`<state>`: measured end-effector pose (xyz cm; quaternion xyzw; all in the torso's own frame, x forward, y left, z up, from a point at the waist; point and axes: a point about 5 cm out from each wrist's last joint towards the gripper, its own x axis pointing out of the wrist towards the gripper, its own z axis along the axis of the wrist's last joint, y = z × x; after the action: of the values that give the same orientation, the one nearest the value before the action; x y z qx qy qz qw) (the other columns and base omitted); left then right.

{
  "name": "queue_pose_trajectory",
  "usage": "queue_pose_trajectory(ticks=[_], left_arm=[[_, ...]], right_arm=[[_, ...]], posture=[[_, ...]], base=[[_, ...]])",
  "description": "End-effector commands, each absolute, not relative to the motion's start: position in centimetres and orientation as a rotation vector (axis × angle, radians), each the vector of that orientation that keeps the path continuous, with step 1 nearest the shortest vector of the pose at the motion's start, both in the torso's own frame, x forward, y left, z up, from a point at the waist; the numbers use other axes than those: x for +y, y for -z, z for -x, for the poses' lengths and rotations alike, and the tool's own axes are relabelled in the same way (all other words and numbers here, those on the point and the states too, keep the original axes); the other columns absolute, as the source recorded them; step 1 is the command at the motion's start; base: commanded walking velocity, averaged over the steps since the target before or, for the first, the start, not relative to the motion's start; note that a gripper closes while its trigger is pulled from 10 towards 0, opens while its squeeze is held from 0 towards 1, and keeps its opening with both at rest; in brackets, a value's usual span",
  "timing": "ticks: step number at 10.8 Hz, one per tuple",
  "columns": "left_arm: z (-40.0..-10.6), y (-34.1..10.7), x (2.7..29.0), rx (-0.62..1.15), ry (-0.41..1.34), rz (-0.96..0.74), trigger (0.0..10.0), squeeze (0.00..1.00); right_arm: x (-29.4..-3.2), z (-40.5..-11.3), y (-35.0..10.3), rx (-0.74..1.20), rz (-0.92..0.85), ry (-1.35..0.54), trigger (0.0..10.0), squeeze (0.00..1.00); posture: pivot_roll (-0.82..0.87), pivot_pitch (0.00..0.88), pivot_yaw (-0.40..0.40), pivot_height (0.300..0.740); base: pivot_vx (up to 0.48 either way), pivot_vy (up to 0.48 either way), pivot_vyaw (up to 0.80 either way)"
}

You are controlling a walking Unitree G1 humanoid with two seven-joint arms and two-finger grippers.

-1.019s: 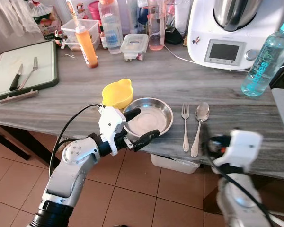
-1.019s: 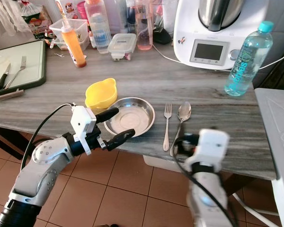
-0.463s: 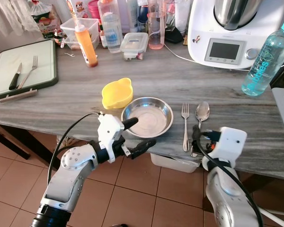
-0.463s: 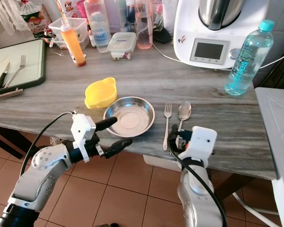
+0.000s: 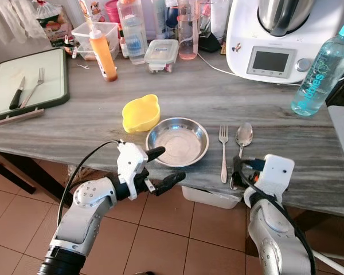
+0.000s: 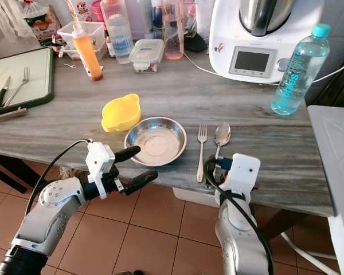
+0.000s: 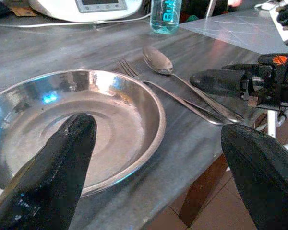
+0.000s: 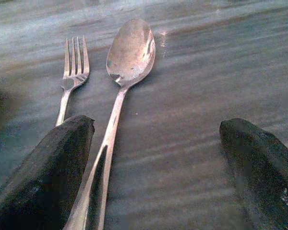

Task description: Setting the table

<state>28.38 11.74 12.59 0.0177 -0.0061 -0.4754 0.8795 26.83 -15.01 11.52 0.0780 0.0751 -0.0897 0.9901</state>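
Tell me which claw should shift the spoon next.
Right. The right claw sits open at the spoon handle's end, fingers either side. The left claw is open by the steel bowl, with the fork between.

Silver arms, black cables, white-housed black claws.

Grey wood-grain table, terracotta tiled floor, daylight
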Motion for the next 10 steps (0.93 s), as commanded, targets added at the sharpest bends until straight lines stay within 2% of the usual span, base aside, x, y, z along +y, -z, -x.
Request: queue_pose_trajectory(ticks=[1, 8, 9, 10], left_arm=[[-28.3, -11.9, 12.2, 0.003, 0.992, -0.062, 10.0, 0.0], [-28.5, -11.8, 11.8, 0.006, 1.001, -0.072, 10.0, 0.0], [-28.5, -11.9, 11.7, 0.007, 1.002, -0.075, 10.0, 0.0], [-28.6, -12.0, 11.5, 0.006, 1.004, -0.076, 10.0, 0.0]], right_arm=[[-15.0, -27.0, -11.0, 0.184, -0.164, 0.186, 10.0, 0.0], [-15.9, -28.2, -10.9, 0.206, -0.139, 0.18, 10.0, 0.0], [-16.2, -28.3, -11.0, 0.201, -0.14, 0.183, 5.5, 0.0], [-16.4, -28.6, -11.1, 0.196, -0.14, 0.183, 0.0, 0.0]], posture=[[0.07, 0.142, 0.081, 0.74], [0.08, 0.147, 0.08, 0.74], [0.08, 0.147, 0.081, 0.74], [0.08, 0.146, 0.082, 0.74]], base=[[0.0, 0.0, 0.0], [0.0, 0.0, 0.0], [0.0, 0.0, 0.0], [0.0, 0.0, 0.0]])
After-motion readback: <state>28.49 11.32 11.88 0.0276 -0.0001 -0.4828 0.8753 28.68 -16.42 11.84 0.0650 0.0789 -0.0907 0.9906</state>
